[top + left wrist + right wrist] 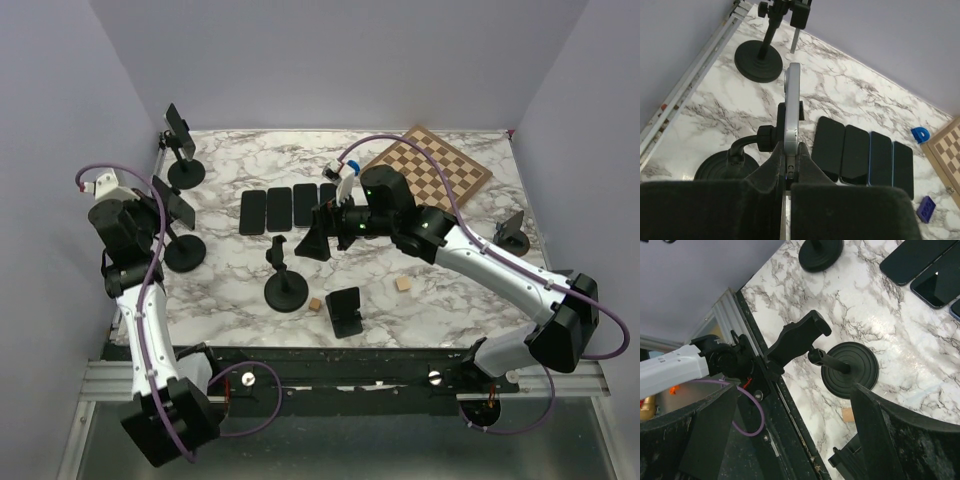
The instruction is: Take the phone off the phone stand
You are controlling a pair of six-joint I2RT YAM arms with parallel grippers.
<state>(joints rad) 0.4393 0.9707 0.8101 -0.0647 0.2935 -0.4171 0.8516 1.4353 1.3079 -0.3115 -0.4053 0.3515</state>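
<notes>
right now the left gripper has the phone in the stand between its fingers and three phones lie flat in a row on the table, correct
Not quite. The row of phones lying flat on the table counts four, not three; the left wrist view shows all four side by side. The rest holds: the left gripper has the phone in the stand between its fingers.

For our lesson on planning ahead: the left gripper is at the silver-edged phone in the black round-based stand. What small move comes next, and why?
Probably opening to let go of the silver-edged phone, leaving it in the black round-based stand: the left gripper looks closed on it, and the stand holds it too.
</notes>
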